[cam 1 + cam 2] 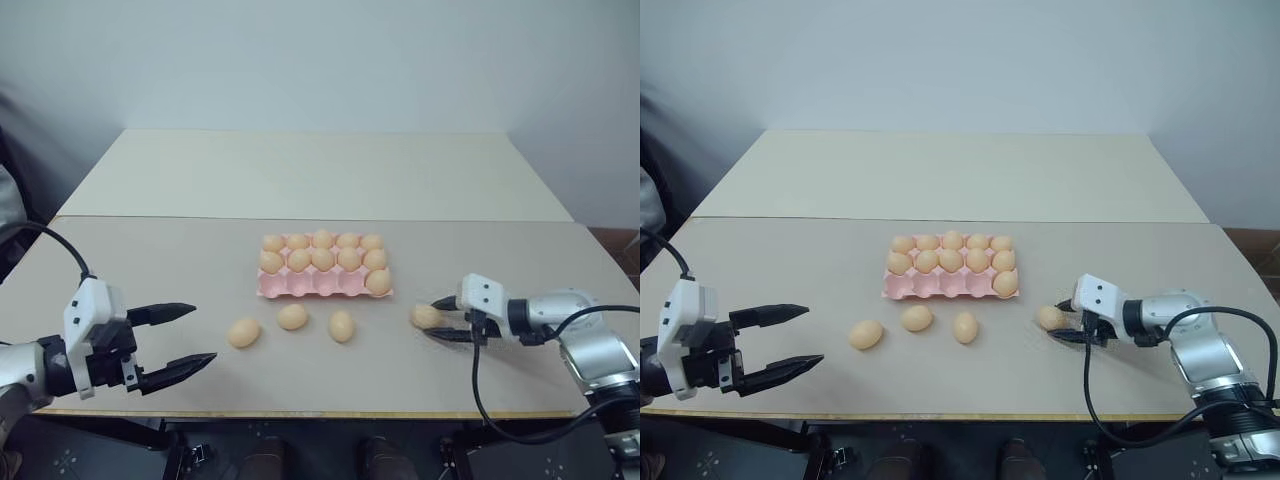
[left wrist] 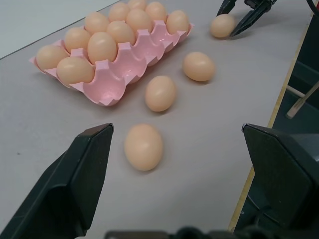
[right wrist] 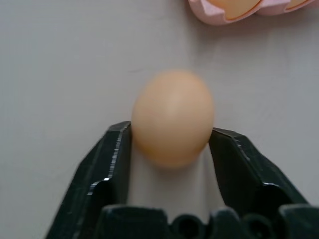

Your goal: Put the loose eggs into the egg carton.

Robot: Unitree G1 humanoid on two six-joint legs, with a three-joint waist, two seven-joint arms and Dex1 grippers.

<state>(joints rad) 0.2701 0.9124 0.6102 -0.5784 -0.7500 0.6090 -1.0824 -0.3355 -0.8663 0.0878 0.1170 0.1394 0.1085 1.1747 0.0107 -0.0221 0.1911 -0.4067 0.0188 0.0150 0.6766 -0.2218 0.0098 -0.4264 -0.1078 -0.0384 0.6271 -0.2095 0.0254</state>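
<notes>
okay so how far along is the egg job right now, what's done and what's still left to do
Done: the egg carton holds eleven eggs, with four front-row cups empty. In hand: the right gripper is closing on the rightmost loose egg, which looks to be still down at the table. Left: that egg plus three loose eggs in front of the carton. The left gripper is open, holding nothing.

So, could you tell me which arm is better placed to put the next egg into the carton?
The right: its tool is closing on the rightmost loose egg, near the egg carton. The left tool hangs open, holding nothing.
</notes>
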